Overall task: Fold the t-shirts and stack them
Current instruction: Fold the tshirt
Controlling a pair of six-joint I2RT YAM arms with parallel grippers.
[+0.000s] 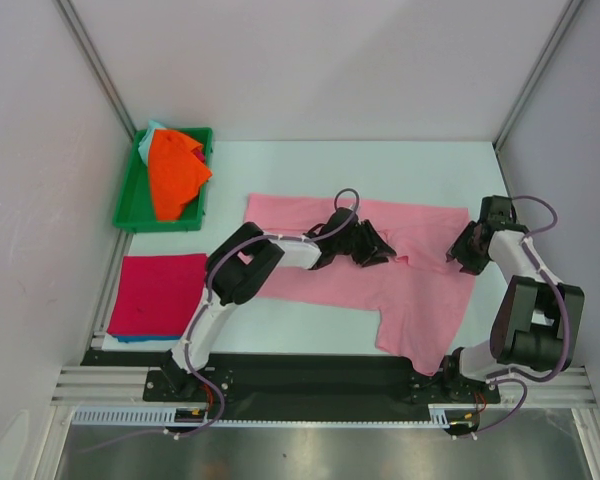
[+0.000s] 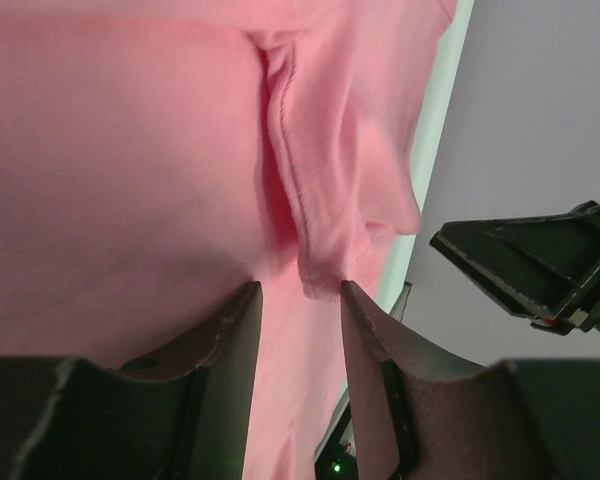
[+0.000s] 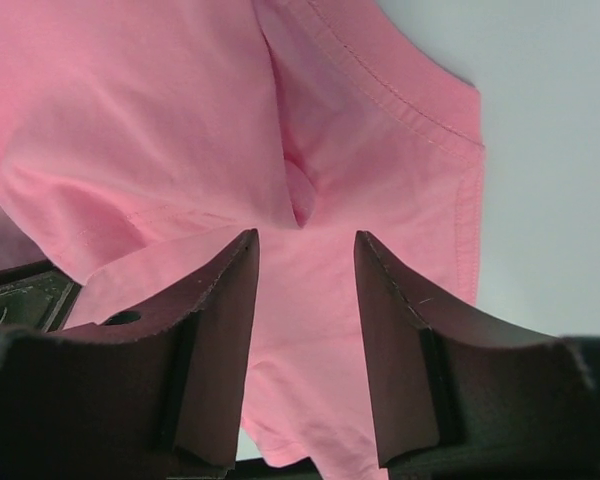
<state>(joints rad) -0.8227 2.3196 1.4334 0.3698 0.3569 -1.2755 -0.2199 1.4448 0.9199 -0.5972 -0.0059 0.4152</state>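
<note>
The left arm (image 1: 202, 325) and the right arm (image 1: 525, 262) are built alike: smooth white link tubes joined by chunky black joint housings with rounded shells. Each rises from a squat black base (image 1: 180, 385) bolted to a flat black plate. A thin purple-grey cable (image 1: 347, 191) arcs over each wrist, and more of the same cable curls at the foot of each arm. The left end effector (image 1: 378, 248) and the right end effector (image 1: 463, 250) are black and angular. Seen close, the fingers (image 3: 220, 340) are dark, wedge-shaped blades that taper to blunt tips, with matt, faintly speckled inner faces and a round hole near one root.
</note>
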